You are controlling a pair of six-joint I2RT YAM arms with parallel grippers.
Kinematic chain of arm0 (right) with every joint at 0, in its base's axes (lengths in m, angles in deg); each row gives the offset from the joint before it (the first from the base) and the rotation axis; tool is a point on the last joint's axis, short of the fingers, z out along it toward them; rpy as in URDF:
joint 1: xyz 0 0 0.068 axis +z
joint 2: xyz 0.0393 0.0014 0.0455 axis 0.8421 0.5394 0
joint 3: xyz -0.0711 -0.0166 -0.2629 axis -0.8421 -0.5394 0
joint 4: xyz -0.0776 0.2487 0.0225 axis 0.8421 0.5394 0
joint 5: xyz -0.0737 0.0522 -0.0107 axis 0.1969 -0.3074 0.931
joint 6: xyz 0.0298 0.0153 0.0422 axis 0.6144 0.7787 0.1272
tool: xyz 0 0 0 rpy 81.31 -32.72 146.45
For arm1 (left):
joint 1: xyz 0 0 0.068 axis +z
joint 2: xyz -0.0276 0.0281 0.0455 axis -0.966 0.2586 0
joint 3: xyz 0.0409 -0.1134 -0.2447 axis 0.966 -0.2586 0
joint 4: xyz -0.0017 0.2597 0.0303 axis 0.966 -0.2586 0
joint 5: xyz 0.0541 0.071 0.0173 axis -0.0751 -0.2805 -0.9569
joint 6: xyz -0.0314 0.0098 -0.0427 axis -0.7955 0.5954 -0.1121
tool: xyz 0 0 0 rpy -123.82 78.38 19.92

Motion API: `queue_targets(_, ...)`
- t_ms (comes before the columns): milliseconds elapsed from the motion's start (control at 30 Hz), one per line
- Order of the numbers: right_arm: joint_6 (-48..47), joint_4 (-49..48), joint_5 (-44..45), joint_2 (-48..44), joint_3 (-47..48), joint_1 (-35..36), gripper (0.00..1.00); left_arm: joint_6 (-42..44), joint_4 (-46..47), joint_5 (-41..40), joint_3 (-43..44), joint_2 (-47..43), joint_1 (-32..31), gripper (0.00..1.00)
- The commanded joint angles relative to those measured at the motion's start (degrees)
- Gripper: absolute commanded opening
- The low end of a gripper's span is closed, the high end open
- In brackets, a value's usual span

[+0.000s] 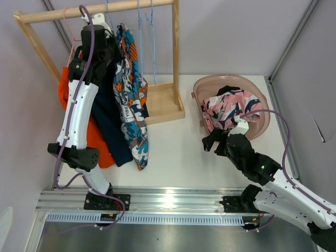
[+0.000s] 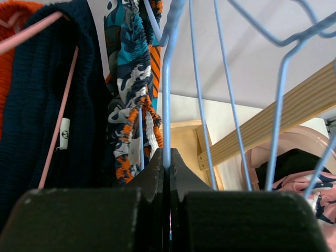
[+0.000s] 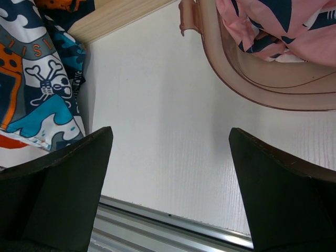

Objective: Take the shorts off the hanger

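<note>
Left gripper (image 2: 168, 170) is sitting right up against the lens, jaws pressed together and pinching a wire of the blue hanger (image 2: 167, 94); no fabric is getting caught in there as far as I can see. Teal-orange-white shorts (image 2: 131, 79) are hanging just left of that wire, bunched at the waistband; I can't tell for sure whether they're riding on this exact hanger or a neighbouring one. Navy shorts (image 2: 37, 105) are dangling further left on the pink hanger (image 2: 58, 121), with the orange shorts (image 2: 10, 21) peeking in behind them; all three are hanging off the wooden rack (image 1: 100, 9). Pink floral shorts (image 1: 231, 107) and black shorts (image 1: 227, 90) are lying in the basket (image 1: 262, 126) over on the right.

Right gripper (image 3: 170, 134) is hovering low over the table (image 3: 168, 79) with its fingers spread wide, holding nothing.

My worry: since it's gripping wire and not cloth, any tug is probably going to drag the hanger along with the shorts, or swing it into the bare blue hangers beside it and tangle them; a hard pull could also be rocking the rack, or shaking the navy pair loose onto the table.
</note>
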Motion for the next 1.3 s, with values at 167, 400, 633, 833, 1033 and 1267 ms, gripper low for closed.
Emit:
queue_targets(167,-7.5,-9.8,-6.2,4.0,9.2,2.8,0.99,-0.9,-3.0,4.6,16.2,-2.7,0.5,0.0)
queue_targets(400,-20.7,-11.9,-3.6,21.4,35.8,19.1,0.99,-4.9,-1.5,7.5,5.8,-10.3,0.2,0.0)
queue_targets(633,-27.9,-11.7,5.2,43.6,60.6,35.1,0.99,-6.3,0.3,9.6,-2.7,-18.4,-0.1,0.0)
queue_targets(833,-28.7,-14.4,5.4,56.1,70.6,36.4,0.99,-6.7,-1.0,11.3,-3.7,-21.7,-0.1,0.0)
queue_targets(1033,-28.8,-18.5,7.9,63.3,71.9,34.3,0.99,-7.8,-3.2,13.9,-3.9,-25.0,-0.1,0.0)
queue_targets(1267,-25.7,-22.4,11.1,61.2,62.6,35.3,0.0,-7.4,-3.3,14.0,-8.3,-30.0,-0.1,0.0)
